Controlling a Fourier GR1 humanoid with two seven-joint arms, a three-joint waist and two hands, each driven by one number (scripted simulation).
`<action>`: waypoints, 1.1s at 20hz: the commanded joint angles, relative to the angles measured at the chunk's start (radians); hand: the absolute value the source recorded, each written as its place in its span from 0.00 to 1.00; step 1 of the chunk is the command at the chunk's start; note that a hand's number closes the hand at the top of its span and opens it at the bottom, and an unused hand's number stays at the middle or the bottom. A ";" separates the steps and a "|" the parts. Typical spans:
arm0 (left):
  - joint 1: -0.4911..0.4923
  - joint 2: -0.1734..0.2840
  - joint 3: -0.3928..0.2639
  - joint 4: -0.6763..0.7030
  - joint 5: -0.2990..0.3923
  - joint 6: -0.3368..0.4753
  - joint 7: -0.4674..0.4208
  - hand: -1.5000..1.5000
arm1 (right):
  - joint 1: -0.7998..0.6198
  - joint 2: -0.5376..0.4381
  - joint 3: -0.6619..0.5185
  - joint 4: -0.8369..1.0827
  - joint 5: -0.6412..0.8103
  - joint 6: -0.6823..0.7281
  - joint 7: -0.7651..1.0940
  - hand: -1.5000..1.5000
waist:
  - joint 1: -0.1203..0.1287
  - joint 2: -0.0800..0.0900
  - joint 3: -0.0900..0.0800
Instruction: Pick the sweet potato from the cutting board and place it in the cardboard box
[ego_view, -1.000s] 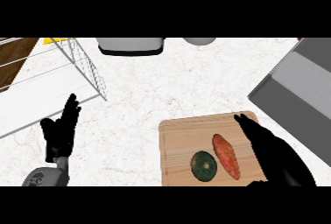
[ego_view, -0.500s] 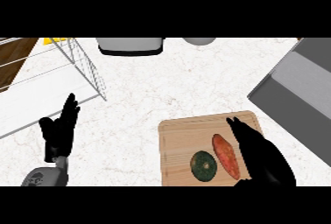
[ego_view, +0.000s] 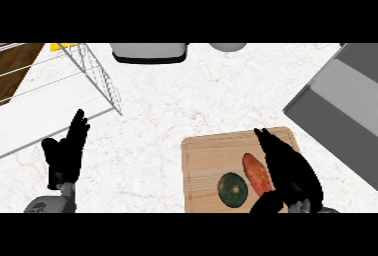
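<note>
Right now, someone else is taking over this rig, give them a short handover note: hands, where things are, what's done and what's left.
Right hand: open, fingers straight, over the right side of the cutting board, right beside the sweet potato; no grasp visible.
Left hand: open, resting at the lower left, fingers up.
Sweet potato lies on the board, next to a round green item.
The grey box at the right edge looks like the target.
Done: approach only.
Left: grasp the sweet potato, lift it, carry it up and right, place it in the box.

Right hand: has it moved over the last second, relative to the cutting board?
Yes. The right hand has shifted left across the cutting board, closing in beside the sweet potato.
</note>
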 joint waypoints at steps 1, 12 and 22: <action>-0.024 -0.027 0.022 0.108 -0.002 -0.021 -0.108 0.50 | -0.015 0.050 0.020 0.060 0.047 0.031 0.076 0.00 | -0.004 0.002 -0.001; -0.061 -0.050 0.033 0.103 -0.044 -0.008 -0.028 0.50 | 0.003 0.046 -0.068 0.210 0.124 0.013 -0.095 0.00 | -0.004 0.001 0.000; -0.082 -0.028 0.070 0.040 -0.057 -0.048 0.052 0.50 | -0.067 0.107 -0.141 0.324 0.165 0.064 -0.158 0.00 | -0.002 0.001 0.000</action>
